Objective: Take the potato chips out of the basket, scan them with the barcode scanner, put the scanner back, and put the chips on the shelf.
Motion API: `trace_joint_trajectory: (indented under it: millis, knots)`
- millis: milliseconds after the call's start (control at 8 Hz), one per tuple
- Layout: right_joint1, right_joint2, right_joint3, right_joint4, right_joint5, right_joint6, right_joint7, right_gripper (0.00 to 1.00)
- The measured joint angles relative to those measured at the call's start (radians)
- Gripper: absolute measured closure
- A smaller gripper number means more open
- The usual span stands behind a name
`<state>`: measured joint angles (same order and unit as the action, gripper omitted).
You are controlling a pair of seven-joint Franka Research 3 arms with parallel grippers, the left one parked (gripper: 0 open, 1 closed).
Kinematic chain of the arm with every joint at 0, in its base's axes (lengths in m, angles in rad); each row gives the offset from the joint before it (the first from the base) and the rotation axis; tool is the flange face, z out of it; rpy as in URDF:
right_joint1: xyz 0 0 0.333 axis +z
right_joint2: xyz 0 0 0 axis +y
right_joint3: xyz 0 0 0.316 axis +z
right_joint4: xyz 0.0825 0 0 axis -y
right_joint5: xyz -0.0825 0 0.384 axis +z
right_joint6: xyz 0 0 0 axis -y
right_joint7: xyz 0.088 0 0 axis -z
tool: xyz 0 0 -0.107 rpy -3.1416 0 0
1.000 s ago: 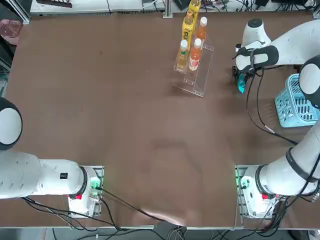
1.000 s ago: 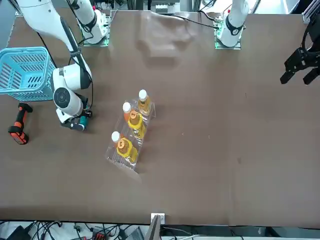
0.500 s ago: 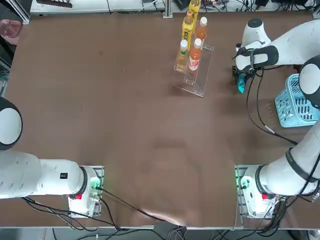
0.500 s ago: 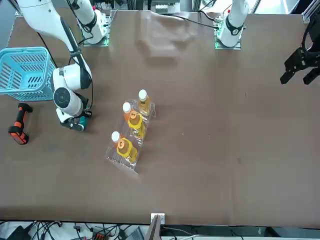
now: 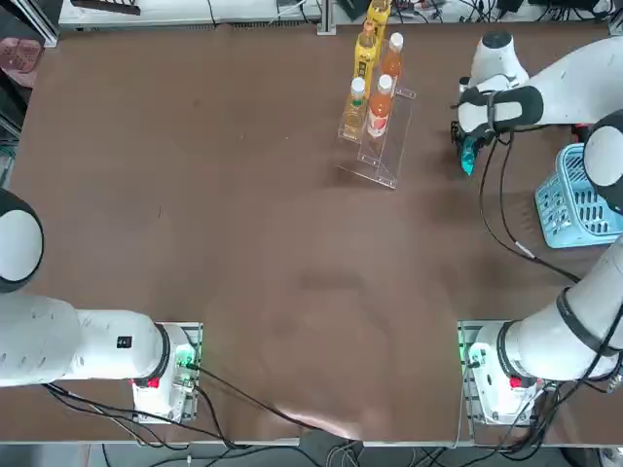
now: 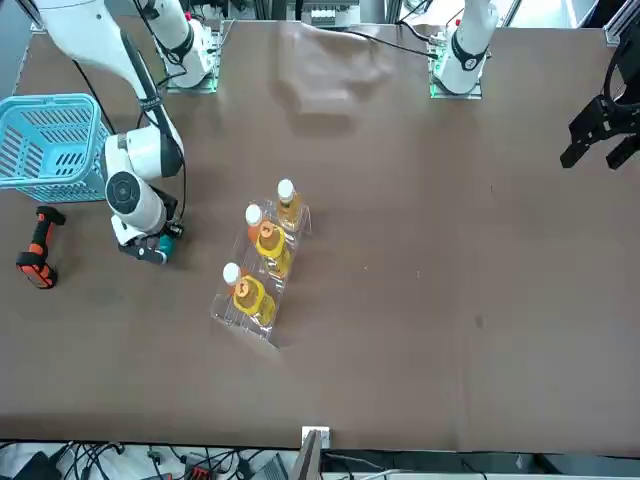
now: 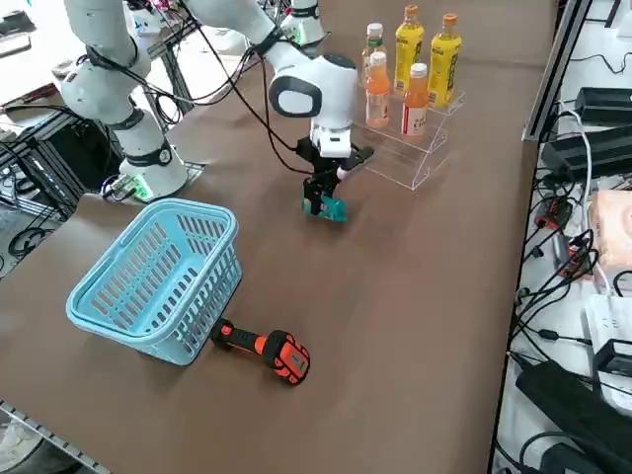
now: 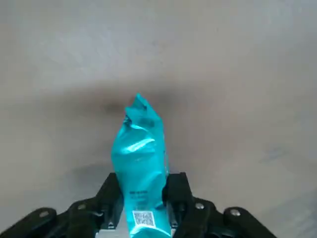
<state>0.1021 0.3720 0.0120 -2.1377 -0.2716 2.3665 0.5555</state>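
Note:
The potato chips [image 8: 141, 148] are a slim teal packet, and my right gripper [image 8: 143, 191] is shut on its barcode end, one finger [image 8: 113, 191] on each side. The packet [image 7: 331, 208] hangs low over the table between the shelf and the basket; I cannot tell whether its tip touches the surface. From above, the gripper [image 5: 466, 146] sits over the chips [image 5: 468, 158], right of the clear stepped shelf [image 5: 387, 151]. The light-blue basket [image 7: 158, 276] stands empty. The black and orange barcode scanner [image 7: 269, 353] lies on the table beside it.
Several orange and yellow bottles [image 5: 368, 92] stand on the shelf [image 7: 420, 163]. The basket [image 6: 50, 145] and the scanner [image 6: 38, 248] lie on the far side of my arm from the shelf. My arm's cable [image 5: 501, 219] trails over the table near the basket [image 5: 574, 199].
The fingers have closed in on the packet. The hand with the chips has shifted slightly toward the table's far edge.

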Motion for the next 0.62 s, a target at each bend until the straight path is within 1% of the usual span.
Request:
trace_joint_trajectory:
  millis: [125,250,375,625]
  knots:
    - [0.001,-0.022,0.012,0.003,0.001,-0.002,0.002,0.55]
    - [0.001,-0.043,0.032,0.004,0.031,-0.003,0.006,0.56]
    - [0.002,-0.057,0.064,0.01,0.096,-0.003,0.009,0.55]
    - [0.006,-0.064,0.127,0.054,0.236,-0.003,0.013,0.55]
